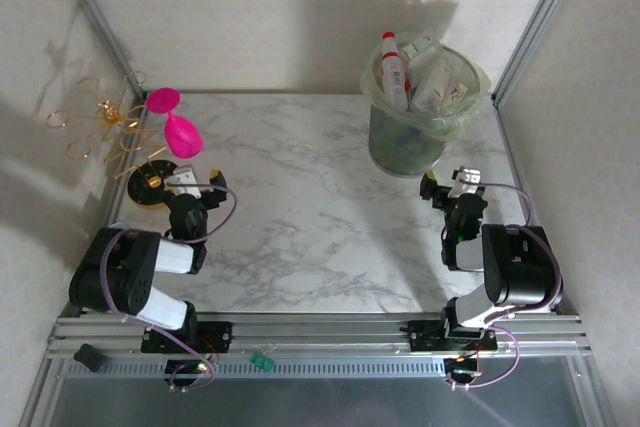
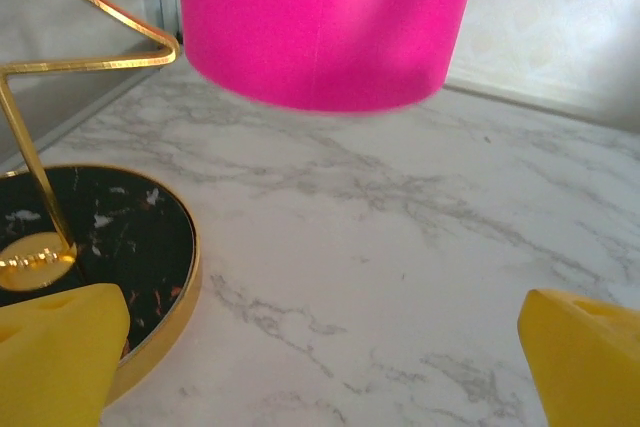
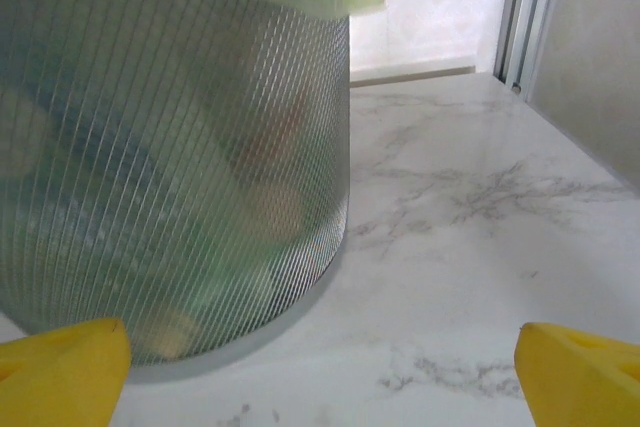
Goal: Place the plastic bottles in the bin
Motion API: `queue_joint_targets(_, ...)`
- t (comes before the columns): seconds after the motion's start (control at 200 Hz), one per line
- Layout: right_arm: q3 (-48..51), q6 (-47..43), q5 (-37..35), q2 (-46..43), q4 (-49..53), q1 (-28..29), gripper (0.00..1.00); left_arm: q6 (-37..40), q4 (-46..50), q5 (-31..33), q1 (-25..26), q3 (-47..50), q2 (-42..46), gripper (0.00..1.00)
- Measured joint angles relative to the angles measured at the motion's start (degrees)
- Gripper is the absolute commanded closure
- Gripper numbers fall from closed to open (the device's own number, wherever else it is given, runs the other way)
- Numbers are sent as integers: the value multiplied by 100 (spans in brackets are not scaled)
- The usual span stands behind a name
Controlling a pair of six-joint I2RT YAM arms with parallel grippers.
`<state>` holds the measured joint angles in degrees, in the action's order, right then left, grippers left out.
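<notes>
The bin (image 1: 405, 142) stands at the back right of the marble table, pale green and ribbed, with a thin liner at its rim. Several plastic bottles (image 1: 395, 72) stick out of its top, one with a red cap. Through the bin wall (image 3: 170, 157) in the right wrist view, blurred bottle shapes show. My right gripper (image 1: 452, 187) sits just in front of the bin, open, yellow fingertips (image 3: 60, 372) wide apart over bare marble. My left gripper (image 1: 195, 185) is at the near left, open, with nothing between its fingertips (image 2: 60, 347).
A pink plastic goblet (image 1: 180, 127) hangs tilted at the back left, close ahead of the left gripper (image 2: 320, 22). Beside it a gold wire stand (image 1: 105, 122) rises from a black round base (image 2: 100, 247). Metal frame posts and walls bound the table.
</notes>
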<state>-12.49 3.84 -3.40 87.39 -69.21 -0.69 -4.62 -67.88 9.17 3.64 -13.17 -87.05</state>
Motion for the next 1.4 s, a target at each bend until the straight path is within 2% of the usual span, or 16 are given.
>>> queue_joint_targets(0.431,50,-173,61,70,-179,83,1,63,-361,-129,79,7,-122,1)
queue_joint_targets(0.591,50,-238,369,70,-227,74,1,66,-367,-129,76,7,-122,1)
queue_joint_targets(0.801,50,-234,417,70,-225,20,1,63,-369,-168,39,9,-122,1)
queue_joint_targets(1.006,50,-234,417,70,-227,17,1,262,-708,-4,308,238,-122,1)
queue_joint_targets(1.217,50,-234,420,70,-225,17,1,225,-555,-157,22,81,-122,1)
queue_joint_targets(1.402,50,-234,417,70,-225,20,1,186,-544,-192,0,50,-122,1)
